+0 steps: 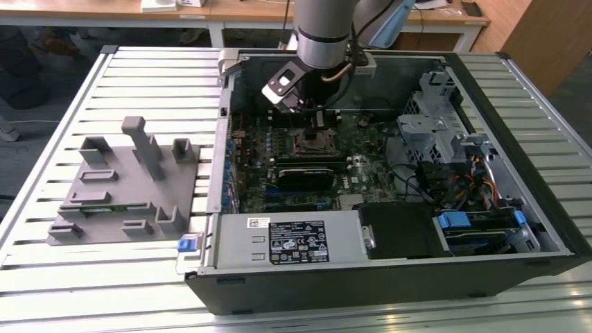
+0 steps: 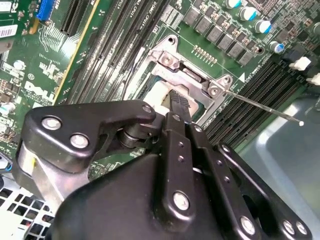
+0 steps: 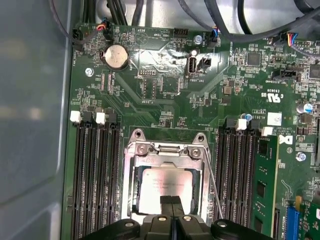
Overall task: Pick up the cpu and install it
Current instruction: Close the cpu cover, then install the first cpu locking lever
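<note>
Cpu (image 3: pixel 165 185) | laid flat within socket frame (image 3: pixel 167 148) on motherboard (image 3: pixel 160 100), toward far side of computer case (image 1: pixel 370 291) | placed directly beneath gripper (image 3: pixel 172 201), no sideways offset seen | 2 fingers (image 3: pixel 166 204) closed together, nothing clamped; contact with cpu top cannot be told

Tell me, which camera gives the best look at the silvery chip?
The first wrist view: the cpu lies face-up in the socket frame, its metal top plain. In the second wrist view the hand covers most of it. In the exterior view it is too small to tell.
</note>
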